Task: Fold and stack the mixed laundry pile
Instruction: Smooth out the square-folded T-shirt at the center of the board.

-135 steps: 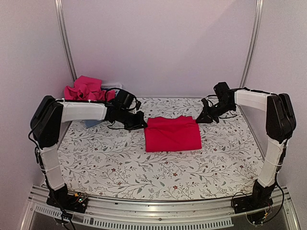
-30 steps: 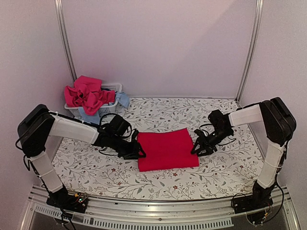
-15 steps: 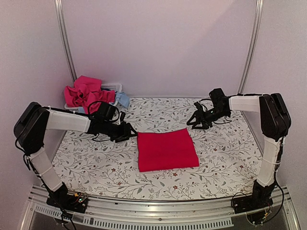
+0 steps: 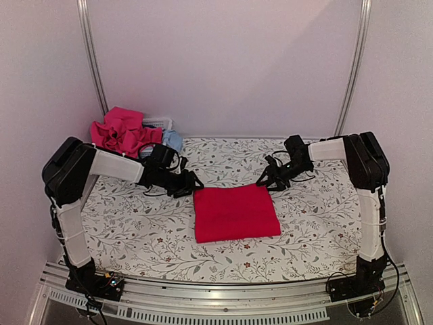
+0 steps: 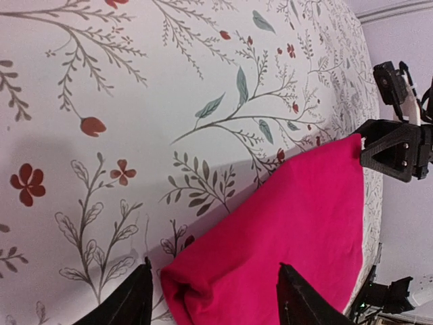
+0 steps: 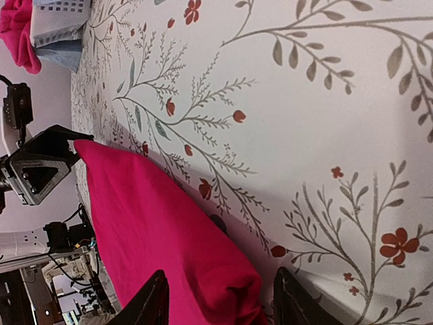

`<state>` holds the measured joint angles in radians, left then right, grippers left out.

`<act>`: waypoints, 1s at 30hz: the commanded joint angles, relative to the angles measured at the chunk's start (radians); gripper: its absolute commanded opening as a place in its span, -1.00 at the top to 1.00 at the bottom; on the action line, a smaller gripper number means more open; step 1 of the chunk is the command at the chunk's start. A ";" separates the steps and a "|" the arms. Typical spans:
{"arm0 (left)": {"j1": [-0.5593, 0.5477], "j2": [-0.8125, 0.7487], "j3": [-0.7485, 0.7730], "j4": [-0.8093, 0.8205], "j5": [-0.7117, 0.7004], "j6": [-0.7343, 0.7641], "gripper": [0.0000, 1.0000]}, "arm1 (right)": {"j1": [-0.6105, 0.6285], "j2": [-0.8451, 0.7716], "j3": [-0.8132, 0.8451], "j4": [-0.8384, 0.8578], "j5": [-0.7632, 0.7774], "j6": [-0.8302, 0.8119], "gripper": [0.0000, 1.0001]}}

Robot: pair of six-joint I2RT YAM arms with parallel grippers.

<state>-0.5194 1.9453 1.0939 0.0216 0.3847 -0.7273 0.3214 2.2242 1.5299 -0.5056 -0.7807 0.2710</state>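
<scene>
Laundry pile (image 4: 124,131) is sitting in white basket (image 4: 162,123), 10 o'clock | folded red cloth (image 4: 235,213) is lying mid-surface (image 4: 135,223) | left end effector (image 4: 194,183) is hovering spread at its 10 o'clock corner | right end effector (image 4: 261,181) is hovering spread at 2 o'clock corner

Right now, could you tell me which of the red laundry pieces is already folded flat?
The red cloth lying as a neat rectangle on the table; the other red and pink pieces are crumpled atop the white basket at far left.
</scene>
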 commanded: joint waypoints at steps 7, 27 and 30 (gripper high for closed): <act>0.007 0.078 0.057 0.034 0.028 0.004 -0.03 | 0.018 0.042 0.014 0.020 -0.033 -0.009 0.20; 0.003 -0.038 0.013 0.077 0.044 0.027 1.00 | -0.002 -0.185 -0.108 -0.004 -0.016 0.023 1.00; 0.001 -0.040 0.013 0.072 0.044 0.028 1.00 | -0.008 -0.213 -0.145 -0.010 -0.008 0.021 1.00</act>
<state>-0.5190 1.9427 1.1172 0.0731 0.4244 -0.7177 0.3271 2.0701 1.4338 -0.4980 -0.8124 0.2920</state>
